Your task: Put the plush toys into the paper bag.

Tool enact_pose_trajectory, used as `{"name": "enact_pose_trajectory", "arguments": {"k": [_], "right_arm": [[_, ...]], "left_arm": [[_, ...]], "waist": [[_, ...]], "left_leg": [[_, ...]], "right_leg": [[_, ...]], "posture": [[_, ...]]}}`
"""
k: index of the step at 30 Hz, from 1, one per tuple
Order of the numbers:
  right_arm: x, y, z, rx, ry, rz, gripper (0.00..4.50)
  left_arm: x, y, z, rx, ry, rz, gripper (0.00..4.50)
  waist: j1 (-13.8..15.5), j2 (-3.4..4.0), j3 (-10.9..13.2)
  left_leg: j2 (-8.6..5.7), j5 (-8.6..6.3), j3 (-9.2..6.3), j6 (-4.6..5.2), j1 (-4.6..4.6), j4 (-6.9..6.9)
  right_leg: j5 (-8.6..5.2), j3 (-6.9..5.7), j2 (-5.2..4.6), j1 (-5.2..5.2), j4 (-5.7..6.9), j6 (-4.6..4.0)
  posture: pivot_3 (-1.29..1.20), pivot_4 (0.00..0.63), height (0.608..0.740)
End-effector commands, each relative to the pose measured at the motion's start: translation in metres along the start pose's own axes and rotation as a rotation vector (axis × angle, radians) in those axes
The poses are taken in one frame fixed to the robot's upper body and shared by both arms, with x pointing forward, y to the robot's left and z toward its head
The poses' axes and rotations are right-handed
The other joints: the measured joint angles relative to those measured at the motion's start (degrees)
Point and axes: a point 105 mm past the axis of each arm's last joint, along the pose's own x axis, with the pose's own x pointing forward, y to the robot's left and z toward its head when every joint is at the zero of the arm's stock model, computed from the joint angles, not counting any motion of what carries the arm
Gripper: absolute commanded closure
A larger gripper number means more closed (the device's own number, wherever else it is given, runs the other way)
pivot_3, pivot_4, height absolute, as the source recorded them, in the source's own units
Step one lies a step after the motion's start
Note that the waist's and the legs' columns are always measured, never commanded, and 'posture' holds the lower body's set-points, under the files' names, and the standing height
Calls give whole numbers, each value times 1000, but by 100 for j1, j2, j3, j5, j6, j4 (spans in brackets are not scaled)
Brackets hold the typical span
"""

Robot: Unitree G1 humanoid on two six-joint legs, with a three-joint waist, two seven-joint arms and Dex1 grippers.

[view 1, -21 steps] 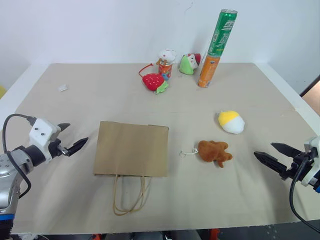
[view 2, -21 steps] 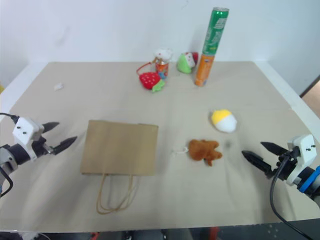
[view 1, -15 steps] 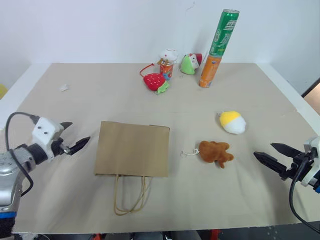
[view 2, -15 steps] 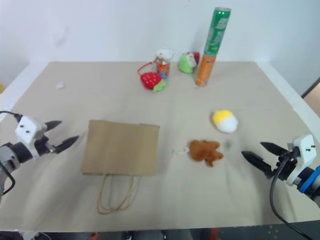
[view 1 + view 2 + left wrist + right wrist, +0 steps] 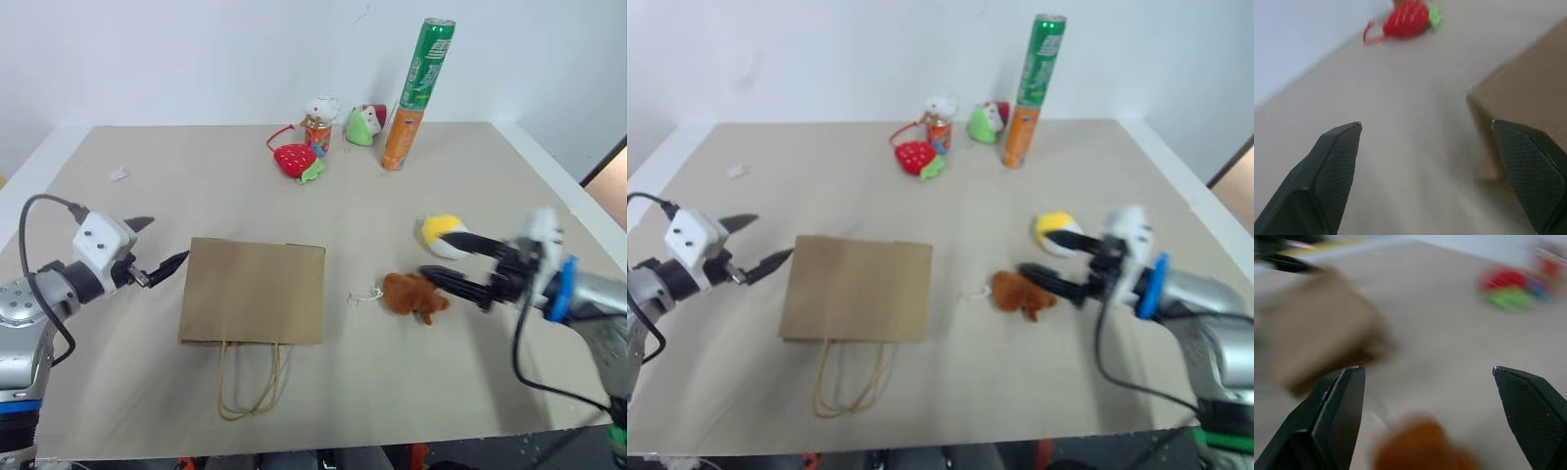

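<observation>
The paper bag (image 5: 253,292) lies flat on the table, its cord handles (image 5: 247,382) pointing toward the near edge. To its right lies the brown plush toy (image 5: 413,294) with its key ring (image 5: 364,295), and the yellow-and-white plush toy (image 5: 443,235) sits just behind it. My right gripper (image 5: 436,255) is open, hovering between the two toys, one finger by each; the right wrist view has the brown toy (image 5: 1420,445) low between its fingers. Just left of the bag's far left corner (image 5: 1528,83), my left gripper (image 5: 162,245) is open and holds nothing.
Along the back of the table stand a red strawberry plush (image 5: 299,160), two small figure toys (image 5: 321,117), and a tall green tube stacked on an orange can (image 5: 411,98). A white scrap (image 5: 119,173) lies far left. The table's edge runs close on the right.
My right arm has swung quickly left from the table's right edge to the two plush toys. The left gripper has edged closer to the bag's corner.
</observation>
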Motion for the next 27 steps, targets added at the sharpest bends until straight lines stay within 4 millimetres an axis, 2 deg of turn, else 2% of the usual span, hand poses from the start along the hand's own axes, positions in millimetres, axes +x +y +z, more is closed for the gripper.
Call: {"name": "enact_pose_trajectory", "arguments": {"k": [1,3,4,6,8,10,15,20,24,27], "right_arm": [[57,86,28,-34,-62,591,0],[61,92,24,-35,-42,662,0],[61,92,21,-51,-28,680,0],[63,90,19,-62,-9,695,0],[65,86,19,-64,-1,688,0],[66,82,19,-72,4,670,0],[67,75,18,-71,4,615,0],[61,75,14,-66,32,580,0],[57,72,12,-71,45,555,0],[57,71,12,-67,45,543,0]], "left_arm": [[15,-36,46,208,-147,-185,117],[16,-62,50,227,-177,-297,117],[11,-79,48,265,-180,-382,117],[2,-102,47,305,-187,-499,117],[-4,-114,49,326,-193,-567,117],[-13,-124,43,359,-174,-650,117],[-26,-130,28,429,-140,-760,117],[-39,-118,16,512,-102,-834,117],[-41,-115,7,579,-88,-876,117],[-36,-117,9,592,-124,-883,117]], "waist": [[2,-1,0],[19,-2,-1],[68,-2,-2],[75,-2,-2],[51,-6,-4],[38,-7,-4],[40,-4,-3],[40,-4,-3],[41,-4,-3],[42,-3,-3]], "left_leg": [[4,0,0,0,1,0],[11,0,-1,0,1,0],[14,1,0,-1,0,0],[10,-3,7,-7,-19,-2],[0,-27,19,-26,-47,8],[-8,-48,24,-14,-51,13],[-7,-48,6,-16,-47,13],[3,-37,3,-22,-43,15],[9,-31,10,-28,-37,15],[11,-31,10,-29,-38,15]], "right_leg": [[0,-1,4,1,0,-1],[0,-5,8,5,0,-1],[1,-7,11,5,2,-1],[-7,-18,3,0,7,-9],[-13,-14,-12,-15,2,30],[-22,-11,-27,-17,2,25],[-38,-27,-38,-15,8,32],[-42,-37,-31,-14,12,-2],[-36,-35,-27,-14,13,-6],[-37,-37,-27,-15,13,-8]], "posture": [[0,150,740],[0,150,740],[0,150,740],[0,150,740],[0,150,740],[0,150,740],[0,150,740],[0,150,740],[0,150,740],[0,150,740]]}}
